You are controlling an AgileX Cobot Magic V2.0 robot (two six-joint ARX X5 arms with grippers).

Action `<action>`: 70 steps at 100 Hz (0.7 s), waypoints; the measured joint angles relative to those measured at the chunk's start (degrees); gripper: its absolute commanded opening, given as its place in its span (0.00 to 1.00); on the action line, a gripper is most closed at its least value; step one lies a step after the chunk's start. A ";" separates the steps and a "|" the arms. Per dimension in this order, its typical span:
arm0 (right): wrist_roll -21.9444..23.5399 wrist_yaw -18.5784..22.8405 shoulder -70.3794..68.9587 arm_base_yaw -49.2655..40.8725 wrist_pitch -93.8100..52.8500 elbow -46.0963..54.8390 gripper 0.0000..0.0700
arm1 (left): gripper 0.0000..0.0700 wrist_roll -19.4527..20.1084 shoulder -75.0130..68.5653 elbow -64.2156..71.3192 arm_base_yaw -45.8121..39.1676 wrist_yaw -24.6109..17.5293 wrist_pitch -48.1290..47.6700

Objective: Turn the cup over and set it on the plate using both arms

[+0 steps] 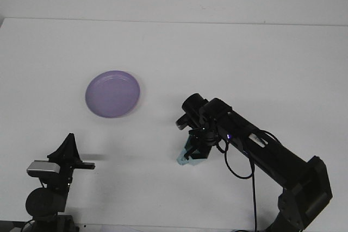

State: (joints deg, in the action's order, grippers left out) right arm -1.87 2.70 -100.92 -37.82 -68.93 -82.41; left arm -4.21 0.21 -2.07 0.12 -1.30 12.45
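Cup [185, 158], pale teal, held low at centre-right of the white tabletop [261, 58], clamped in the right tool [193, 153] and mostly hidden behind the black fingers; only a small teal corner showing at lower left of the grip. Hard to tell whether touching the surface or just above it, and orientation not readable from here. Right arm [255, 150] stretched in diagonally from the lower right corner, wrist bent downward over the cup, cable looping beneath. Purple plate [112, 93] lying flat at upper left, well apart from the cup, nothing on it. Left tool [73, 158] parked near the bottom left edge, away from both plate and cup, pointing to the back, carrying nothing; finger spread not clear at this angle, so cannot tell.
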 measured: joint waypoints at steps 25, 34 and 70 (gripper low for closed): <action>-0.76 0.00 -0.96 -0.02 0.22 0.00 0.01 | 0.02 0.00 0.00 0.00 0.00 0.00 -0.02; -0.98 0.00 -0.96 -0.02 0.31 0.00 0.02 | 0.02 0.00 0.00 0.00 0.00 0.00 -0.02; -2.64 0.26 -0.96 0.15 -0.46 -0.46 0.53 | 0.02 -0.31 0.00 0.00 0.00 0.00 0.04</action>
State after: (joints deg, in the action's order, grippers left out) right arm -4.51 2.96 -101.89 -37.67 -69.38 -82.87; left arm -4.51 0.21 -2.07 0.12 -1.30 12.49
